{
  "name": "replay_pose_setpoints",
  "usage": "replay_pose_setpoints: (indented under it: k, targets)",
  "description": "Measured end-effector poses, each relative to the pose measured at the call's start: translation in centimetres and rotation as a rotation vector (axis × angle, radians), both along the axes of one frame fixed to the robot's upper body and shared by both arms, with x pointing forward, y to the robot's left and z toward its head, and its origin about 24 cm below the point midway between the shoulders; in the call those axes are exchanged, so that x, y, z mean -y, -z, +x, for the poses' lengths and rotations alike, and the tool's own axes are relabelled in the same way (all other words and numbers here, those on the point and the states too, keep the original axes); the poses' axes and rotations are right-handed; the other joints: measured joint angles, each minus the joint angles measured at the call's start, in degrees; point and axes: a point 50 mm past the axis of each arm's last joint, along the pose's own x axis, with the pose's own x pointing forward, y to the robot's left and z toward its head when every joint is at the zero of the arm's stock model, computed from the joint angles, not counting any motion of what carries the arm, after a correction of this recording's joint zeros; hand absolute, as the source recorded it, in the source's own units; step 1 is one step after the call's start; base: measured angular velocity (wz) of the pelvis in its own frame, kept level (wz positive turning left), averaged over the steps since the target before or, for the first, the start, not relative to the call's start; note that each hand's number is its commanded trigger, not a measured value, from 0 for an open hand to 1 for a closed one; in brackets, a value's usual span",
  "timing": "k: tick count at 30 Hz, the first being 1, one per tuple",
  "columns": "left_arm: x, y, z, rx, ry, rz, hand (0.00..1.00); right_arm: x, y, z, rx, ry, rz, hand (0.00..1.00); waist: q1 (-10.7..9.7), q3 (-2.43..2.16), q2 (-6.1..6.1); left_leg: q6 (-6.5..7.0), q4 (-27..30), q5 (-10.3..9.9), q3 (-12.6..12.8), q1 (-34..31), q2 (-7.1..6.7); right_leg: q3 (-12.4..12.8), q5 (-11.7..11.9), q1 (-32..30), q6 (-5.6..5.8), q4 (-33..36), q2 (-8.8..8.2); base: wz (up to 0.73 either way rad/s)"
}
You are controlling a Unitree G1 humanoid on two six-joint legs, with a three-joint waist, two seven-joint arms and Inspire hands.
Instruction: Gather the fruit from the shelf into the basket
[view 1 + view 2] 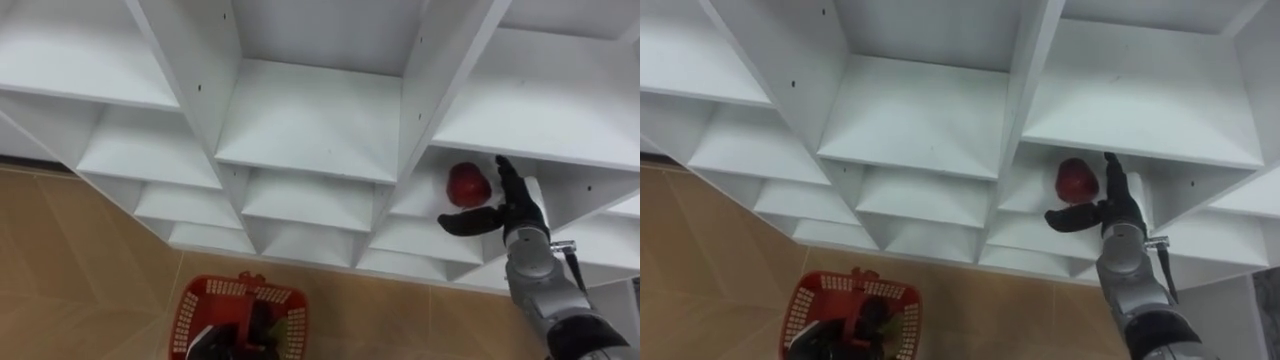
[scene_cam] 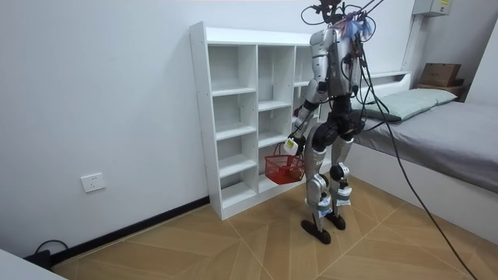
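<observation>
Red and rounded, the fruit [image 1: 467,185] lies on a white shelf in a right-hand compartment of the closet [image 1: 310,120], right of centre in the eye views and just under the board above it. No other fruit shows in the compartments around it.

The right hand [image 1: 515,212] comes up from the lower right corner and reaches into that same compartment. Its fingers [image 1: 508,178] are straight and spread, standing just right of the fruit, while the thumb juts out to the left just beneath it. Whether any of them touches the fruit cannot be told; nothing is curled round it.

Along the bottom edge, left of centre, a red basket [image 1: 200,300] of plastic mesh hangs over the wooden floor [image 1: 80,260]. The left hand [image 1: 228,338] shows dark above its middle, with its fingers closed round the handle.

In the room view the robot stands upright, facing the closet, which stands against a white wall [image 2: 93,93]. The basket hangs low at its side, in front of the lower shelves. A bed [image 2: 436,132] with grey covers fills the right of that view, behind the robot.
</observation>
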Motion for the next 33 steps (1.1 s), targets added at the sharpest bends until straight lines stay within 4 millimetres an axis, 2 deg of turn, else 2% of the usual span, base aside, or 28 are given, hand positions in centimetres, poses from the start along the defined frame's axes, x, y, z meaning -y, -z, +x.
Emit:
replay_pose_setpoints:
  k: [7,23,24,25,26,27,33]
  targets:
    - [0.6,-0.2,0.7,0.026,0.001,-0.019,1.0,-0.2,-0.4,0.3,0.032,-0.005,-0.041,0.0,0.09,0.34,0.72,0.0,-0.42,0.0,0.18,0.04,0.02,0.1,0.01,-0.1,-0.01,-0.2,0.07,0.0]
    - [1.2,0.2,0.6,-0.006,0.056,-0.003,1.0,-0.4,-0.2,0.2,0.051,0.021,-0.099,0.0,1.5,0.3,0.95,0.0,-0.87,0.25,0.9,-0.05,0.06,1.19,-0.01,-0.93,0.01,0.19,0.08,-0.03]
    - [1.2,0.2,0.6,-0.007,0.055,-0.003,1.0,-0.4,-0.2,0.2,0.05,0.022,-0.098,0.26,1.5,0.32,0.93,0.0,-0.85,0.27,0.9,-0.04,0.06,1.2,-0.01,-0.96,0.01,0.34,0.06,0.0]
    - [1.2,0.2,0.6,-0.006,0.055,-0.004,1.0,-0.4,-0.2,0.2,0.049,0.022,-0.098,0.62,1.51,0.33,0.91,0.0,-0.81,0.27,0.92,-0.07,0.06,1.23,-0.03,-1.16,0.01,0.66,0.02,0.0]
    - [1.2,0.1,0.6,-0.006,0.055,-0.004,1.0,-0.4,-0.2,0.2,0.05,0.022,-0.097,0.76,1.48,0.33,0.91,0.0,-0.75,0.27,0.95,-0.15,0.06,1.24,-0.04,-1.23,-0.01,0.73,0.0,0.0]
    - [1.3,0.1,0.7,-0.003,0.055,-0.007,1.0,-0.4,-0.2,0.3,0.052,0.025,-0.099,1.0,1.45,0.33,0.91,0.01,-0.49,0.27,1.06,-0.58,0.05,1.3,-0.06,-1.66,-0.03,1.02,-0.07,0.0]
    - [1.3,0.1,0.7,-0.003,0.055,-0.006,1.0,-0.8,-0.9,0.9,0.09,0.035,-0.128,1.0,1.24,0.33,0.9,0.02,-0.4,0.27,1.44,-0.98,0.05,1.66,-0.34,-2.2,-0.22,1.72,-0.17,-0.02]
